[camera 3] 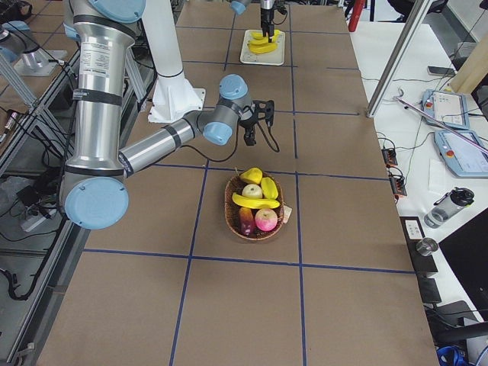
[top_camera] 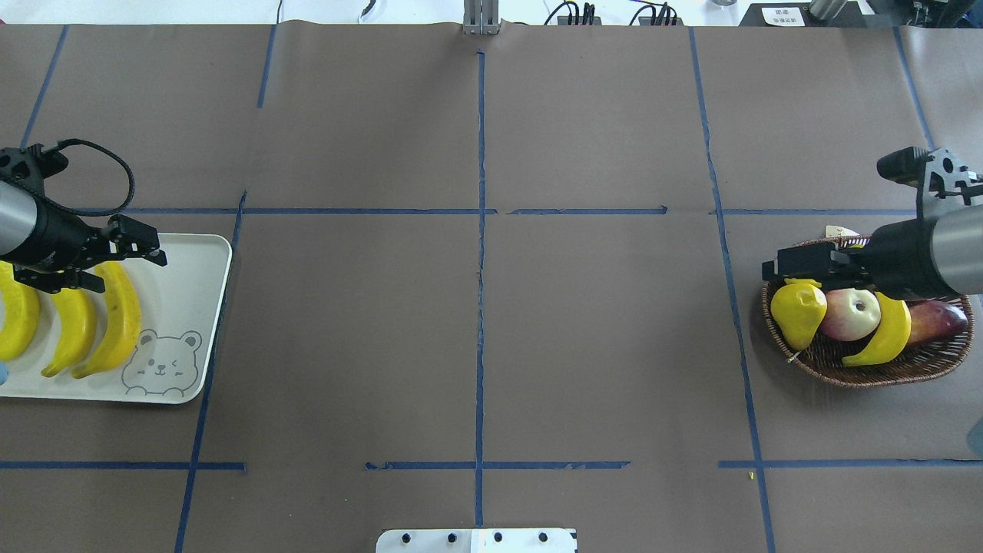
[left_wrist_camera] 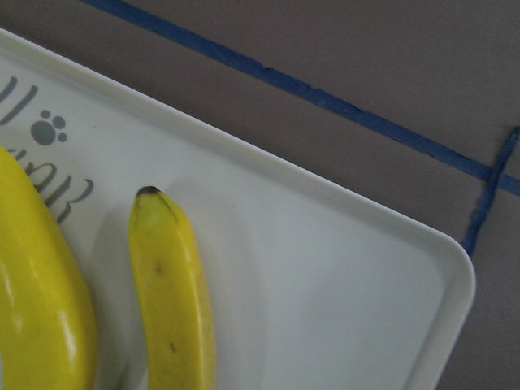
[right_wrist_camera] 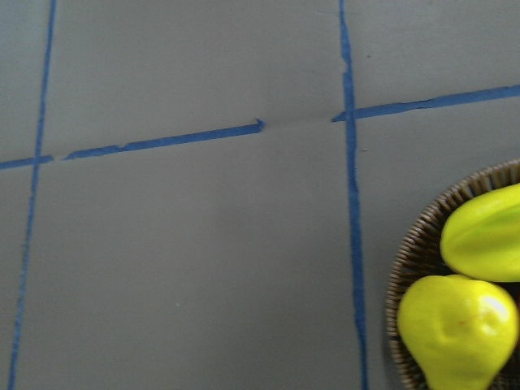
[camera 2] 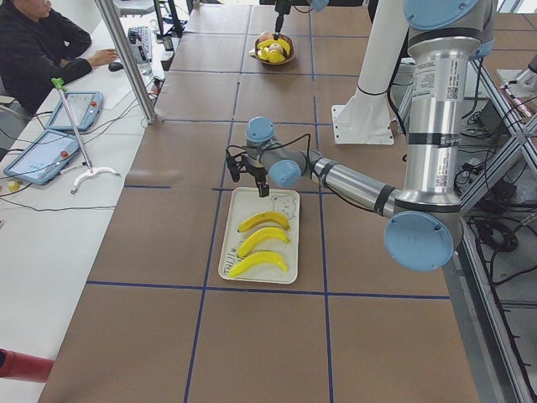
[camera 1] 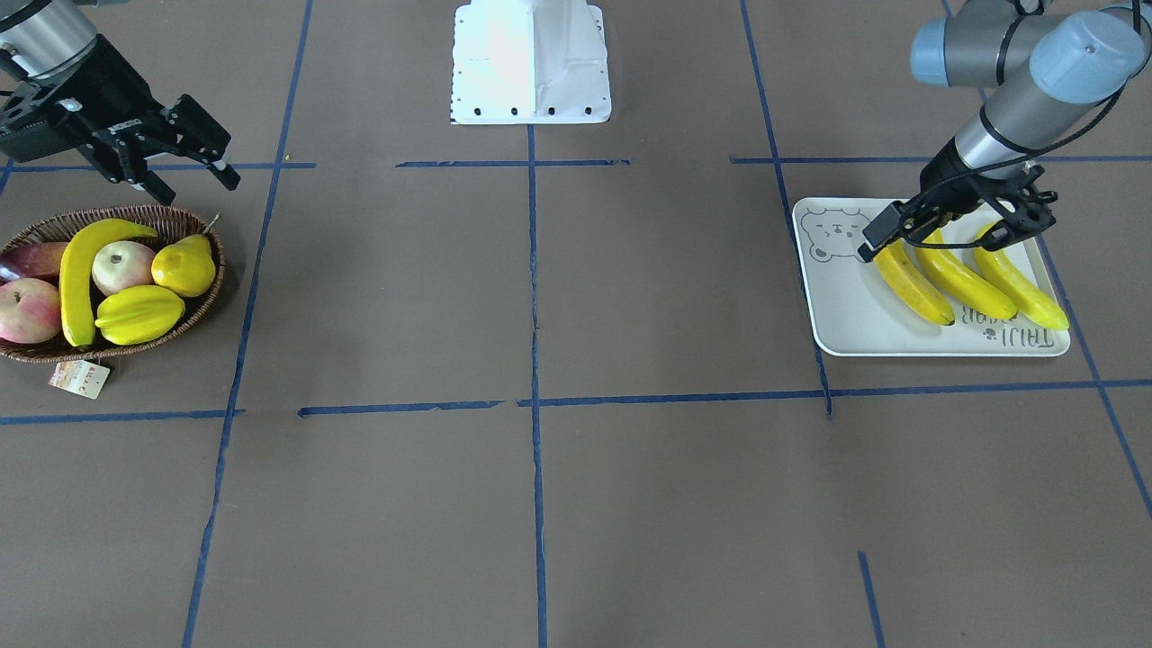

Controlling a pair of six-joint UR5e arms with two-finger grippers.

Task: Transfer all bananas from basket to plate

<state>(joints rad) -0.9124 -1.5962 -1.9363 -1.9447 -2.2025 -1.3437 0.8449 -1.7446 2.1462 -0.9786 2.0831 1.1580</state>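
Observation:
Three bananas (camera 1: 967, 281) lie side by side on the white bear plate (camera 1: 850, 315); they also show in the overhead view (top_camera: 115, 315). My left gripper (camera 1: 1012, 220) hovers open and empty well above the plate. The left wrist view shows two banana tips (left_wrist_camera: 175, 292) on the plate (left_wrist_camera: 325, 268). A fourth banana (camera 1: 76, 279) lies in the wicker basket (camera 1: 184, 218), also seen from overhead (top_camera: 883, 338). My right gripper (camera 1: 196, 183) is open and empty, high up by the basket's rim nearest the table's middle.
The basket also holds a yellow pear (camera 1: 184, 265), a starfruit (camera 1: 139, 315), an apple (camera 1: 121, 265), a peach (camera 1: 27, 310) and a purple fruit (camera 1: 31, 261). A paper tag (camera 1: 79, 378) hangs off its rim. The robot base (camera 1: 531, 63) stands at the table's far middle.

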